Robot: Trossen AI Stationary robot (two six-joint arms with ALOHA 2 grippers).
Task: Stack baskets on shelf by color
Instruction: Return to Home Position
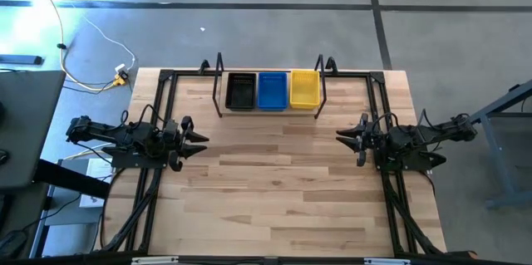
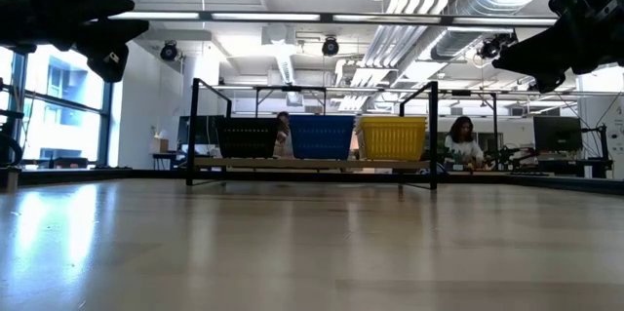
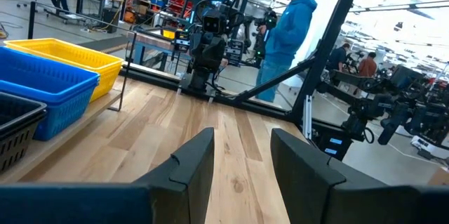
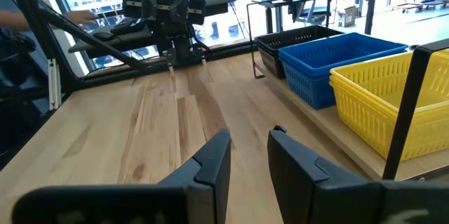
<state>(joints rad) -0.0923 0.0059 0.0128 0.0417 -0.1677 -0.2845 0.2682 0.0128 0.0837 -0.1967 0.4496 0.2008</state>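
Three baskets stand in a row on the shelf [image 1: 270, 109] at the table's far side: black [image 1: 241, 90], blue [image 1: 272, 90] and yellow [image 1: 304, 88]. In the low view each looks tall, black [image 2: 247, 138], blue [image 2: 322, 136], yellow [image 2: 394, 138]; whether they are stacks I cannot tell. My left gripper [image 1: 202, 139] hovers level at the table's left, open and empty [image 3: 242, 168]. My right gripper [image 1: 341, 136] hovers at the table's right, open and empty [image 4: 249, 161]. Both are well short of the shelf.
Black rod brackets [image 1: 220, 82] rise at both ends of the shelf. A black frame [image 1: 166, 78] runs along the table's left, far and right edges. The wooden tabletop [image 1: 274, 190] lies bare between the arms. People stand in the room beyond the table [image 3: 284, 34].
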